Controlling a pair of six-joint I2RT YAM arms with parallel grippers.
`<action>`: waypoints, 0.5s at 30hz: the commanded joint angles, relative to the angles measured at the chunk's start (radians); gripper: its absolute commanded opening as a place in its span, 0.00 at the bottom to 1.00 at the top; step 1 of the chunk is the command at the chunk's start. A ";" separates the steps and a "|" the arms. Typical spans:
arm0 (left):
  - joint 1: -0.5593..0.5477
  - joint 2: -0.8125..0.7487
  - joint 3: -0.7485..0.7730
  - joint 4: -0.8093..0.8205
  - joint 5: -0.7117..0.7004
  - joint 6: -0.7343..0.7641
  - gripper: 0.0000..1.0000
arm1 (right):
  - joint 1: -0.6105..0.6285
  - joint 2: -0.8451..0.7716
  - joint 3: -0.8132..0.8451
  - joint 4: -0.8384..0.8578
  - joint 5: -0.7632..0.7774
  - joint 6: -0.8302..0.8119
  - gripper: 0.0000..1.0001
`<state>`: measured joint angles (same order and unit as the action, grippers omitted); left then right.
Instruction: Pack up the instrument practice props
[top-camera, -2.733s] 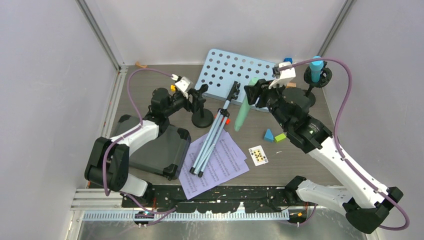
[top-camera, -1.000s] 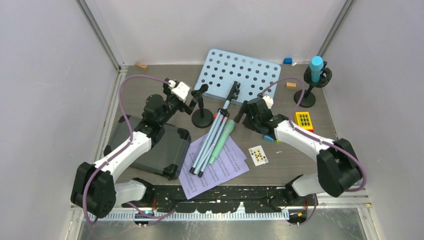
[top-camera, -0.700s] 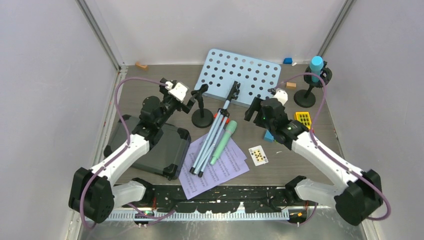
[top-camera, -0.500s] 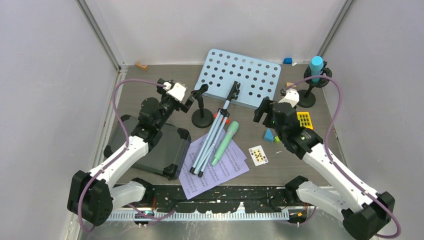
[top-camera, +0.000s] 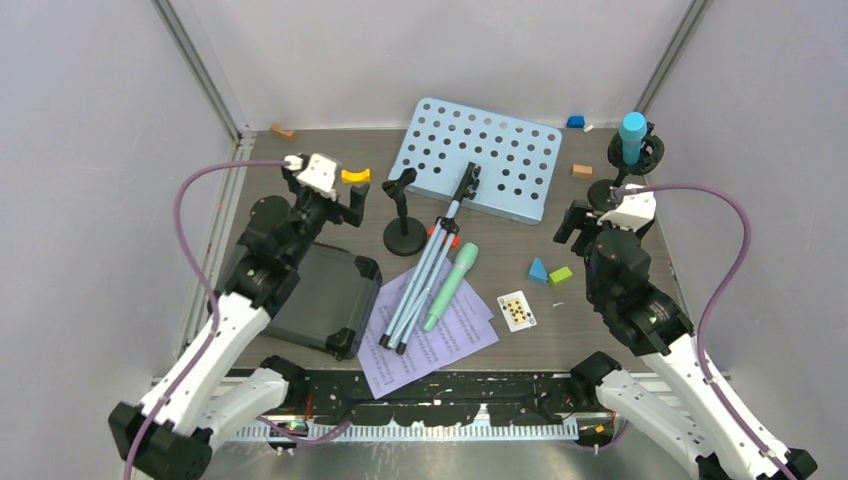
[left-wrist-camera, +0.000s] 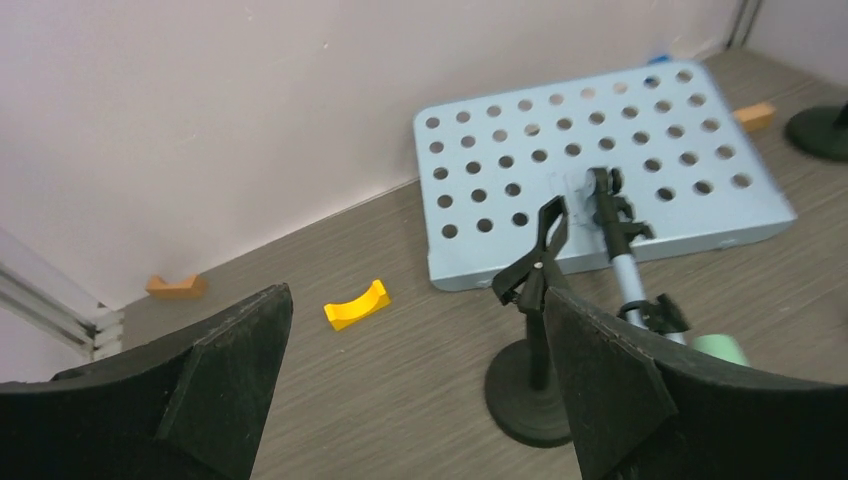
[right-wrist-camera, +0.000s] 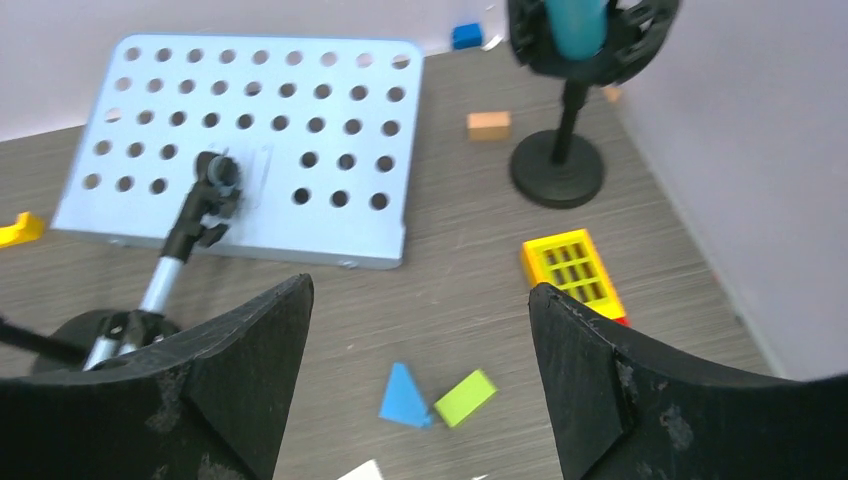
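The pale blue perforated rack (top-camera: 475, 160) lies flat at the back, its folded tripod legs (top-camera: 415, 290) across the lilac pages (top-camera: 440, 340). The green microphone (top-camera: 448, 285) lies beside the legs on the pages. The blue microphone (top-camera: 631, 135) stands in its black pole (top-camera: 607, 195) at the back right. An empty black pole (top-camera: 405, 238) stands left of the legs. My left gripper (top-camera: 335, 195) is open and empty, left of that pole (left-wrist-camera: 530, 395). My right gripper (top-camera: 612, 228) is open and empty near the blue microphone's pole (right-wrist-camera: 557, 170).
A black case (top-camera: 315, 295) lies under my left arm. A yellow arc block (left-wrist-camera: 357, 303), orange blocks (top-camera: 283, 131) (right-wrist-camera: 489, 125), a yellow grid block (right-wrist-camera: 575, 270), a blue triangle (right-wrist-camera: 403, 395), a green block (right-wrist-camera: 466, 397) and a playing card (top-camera: 517, 311) are scattered about.
My right gripper laid the green microphone on the pages beside the tripod legs, let go and pulled back to the right. My left gripper drew back left from the empty pole.
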<state>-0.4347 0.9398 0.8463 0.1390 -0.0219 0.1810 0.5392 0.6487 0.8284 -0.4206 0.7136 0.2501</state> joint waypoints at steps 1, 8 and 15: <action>-0.004 -0.170 0.058 -0.318 -0.002 -0.218 1.00 | -0.001 0.007 0.005 0.150 0.141 -0.209 0.84; -0.004 -0.462 -0.082 -0.544 0.004 -0.282 1.00 | -0.001 0.011 -0.116 0.503 0.154 -0.595 0.86; -0.004 -0.639 -0.189 -0.630 -0.011 -0.257 1.00 | -0.002 0.148 -0.153 0.834 0.224 -0.902 0.87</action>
<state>-0.4370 0.3344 0.6853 -0.3954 -0.0269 -0.0750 0.5392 0.7273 0.6811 0.1089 0.8749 -0.3927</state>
